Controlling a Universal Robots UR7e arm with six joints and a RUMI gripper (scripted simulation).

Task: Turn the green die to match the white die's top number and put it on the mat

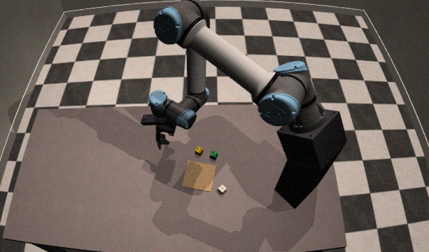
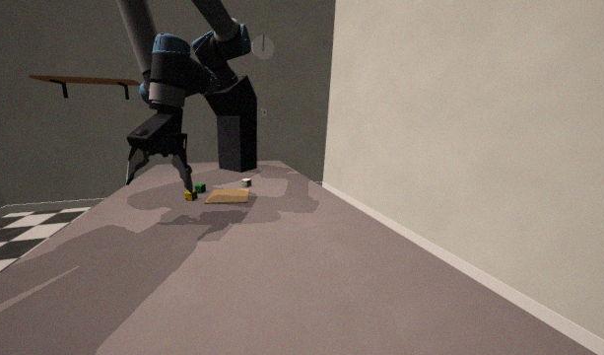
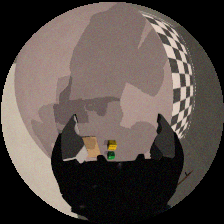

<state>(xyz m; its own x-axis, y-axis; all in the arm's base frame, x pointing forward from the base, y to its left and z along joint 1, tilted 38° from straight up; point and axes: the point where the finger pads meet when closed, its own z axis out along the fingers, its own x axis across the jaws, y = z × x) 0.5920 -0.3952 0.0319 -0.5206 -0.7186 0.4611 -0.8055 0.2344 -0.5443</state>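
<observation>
The green die [image 1: 213,155] sits flat on the grey table just beyond the tan mat [image 1: 199,176], off it; it also shows in the exterior view [image 2: 200,187] and in the wrist view [image 3: 111,155]. The white die [image 1: 222,189] rests by the mat's near right corner, with one dot on top. The yellow die [image 1: 199,150] lies left of the green one. My gripper [image 1: 162,141] hangs open and empty above the table, left of the yellow die; in the exterior view its fingers [image 2: 158,174] spread wide, pointing down.
The arm's dark base block [image 1: 310,140] stands to the right of the dice. A beige wall [image 2: 469,128] runs along one table edge. Checkered floor [image 1: 106,52] surrounds the table.
</observation>
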